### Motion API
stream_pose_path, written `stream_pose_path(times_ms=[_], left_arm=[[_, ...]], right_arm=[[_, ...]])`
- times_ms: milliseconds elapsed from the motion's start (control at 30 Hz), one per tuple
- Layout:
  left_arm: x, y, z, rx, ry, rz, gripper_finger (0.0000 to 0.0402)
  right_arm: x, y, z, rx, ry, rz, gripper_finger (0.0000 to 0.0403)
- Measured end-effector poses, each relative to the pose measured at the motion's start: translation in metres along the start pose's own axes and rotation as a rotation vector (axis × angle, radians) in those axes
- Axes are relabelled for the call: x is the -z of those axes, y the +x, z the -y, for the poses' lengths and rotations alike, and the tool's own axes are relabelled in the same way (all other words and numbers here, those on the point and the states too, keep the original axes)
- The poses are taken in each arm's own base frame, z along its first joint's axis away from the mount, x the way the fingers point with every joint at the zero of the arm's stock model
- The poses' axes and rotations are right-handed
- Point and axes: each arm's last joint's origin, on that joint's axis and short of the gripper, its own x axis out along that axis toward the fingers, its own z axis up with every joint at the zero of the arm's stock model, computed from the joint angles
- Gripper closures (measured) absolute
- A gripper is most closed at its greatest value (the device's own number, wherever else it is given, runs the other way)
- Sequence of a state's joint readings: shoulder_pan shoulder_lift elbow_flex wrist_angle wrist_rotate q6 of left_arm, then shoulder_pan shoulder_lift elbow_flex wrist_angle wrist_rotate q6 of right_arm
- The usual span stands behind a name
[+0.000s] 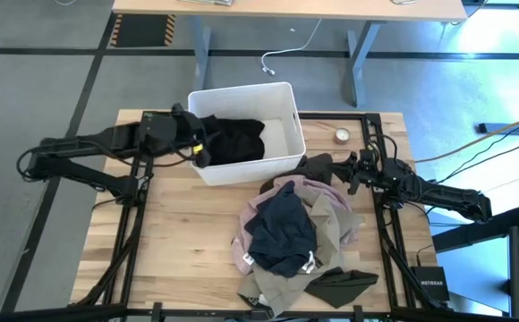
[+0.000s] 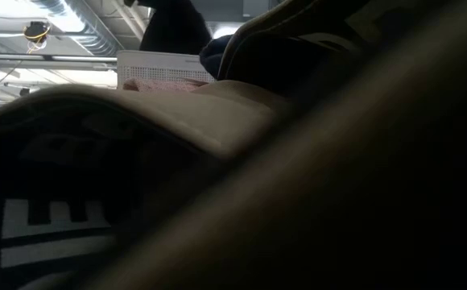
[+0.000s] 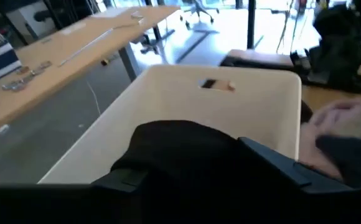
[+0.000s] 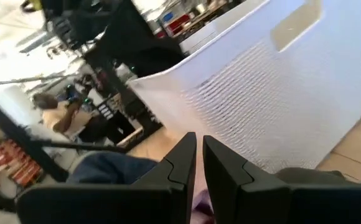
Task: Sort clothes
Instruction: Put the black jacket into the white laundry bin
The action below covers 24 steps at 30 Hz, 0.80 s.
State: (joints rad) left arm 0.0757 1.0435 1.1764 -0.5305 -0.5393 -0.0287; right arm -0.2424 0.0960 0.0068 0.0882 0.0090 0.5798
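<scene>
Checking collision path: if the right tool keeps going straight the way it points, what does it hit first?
Probably the white bin's ribbed side wall: the right tool, fingers nearly closed, points at it over the clothes pile. Depth is unclear; pile fabric just below the fingertips might brush first.

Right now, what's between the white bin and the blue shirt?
In the high view, dusty pink cloth lies between the white bin and the navy garment.

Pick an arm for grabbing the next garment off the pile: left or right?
Right, probably. The right gripper sits at the pile's edge, fingers nearly closed and empty. The left gripper is over the white bin at the black garment.
</scene>
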Motion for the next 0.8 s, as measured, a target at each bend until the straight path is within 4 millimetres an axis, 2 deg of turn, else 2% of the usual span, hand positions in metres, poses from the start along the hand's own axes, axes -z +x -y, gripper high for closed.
stream_pose_path(times_ms=[167, 267, 400, 567, 700, 800], left_arm=[[0.003, -0.001, 0.005, 0.026, -0.012, 0.003, 0.0222], [0.004, 0.003, 0.011, 0.041, 0.006, 0.067, 0.0223], [0.006, 0.005, 0.013, 0.043, 0.001, 0.079, 0.0223], [0.017, 0.009, 0.015, 0.040, -0.028, -0.016, 0.0224], [0.026, 0.012, 0.010, 0.012, 0.001, -0.107, 0.0222], [0.023, 0.011, 0.000, -0.026, -0.005, -0.138, 0.0217]], right_arm=[[-0.010, -0.001, -0.007, -0.067, -0.009, 0.092, 0.0356], [-0.027, -0.005, -0.019, -0.158, -0.023, 0.164, 0.0350], [-0.058, -0.015, -0.041, -0.272, -0.086, 0.248, 0.0309], [-0.092, -0.022, -0.066, -0.358, -0.186, 0.286, 0.0237], [-0.113, -0.015, -0.081, -0.342, -0.277, 0.236, 0.0199], [-0.127, 0.000, -0.090, -0.306, -0.357, 0.189, 0.0186]])
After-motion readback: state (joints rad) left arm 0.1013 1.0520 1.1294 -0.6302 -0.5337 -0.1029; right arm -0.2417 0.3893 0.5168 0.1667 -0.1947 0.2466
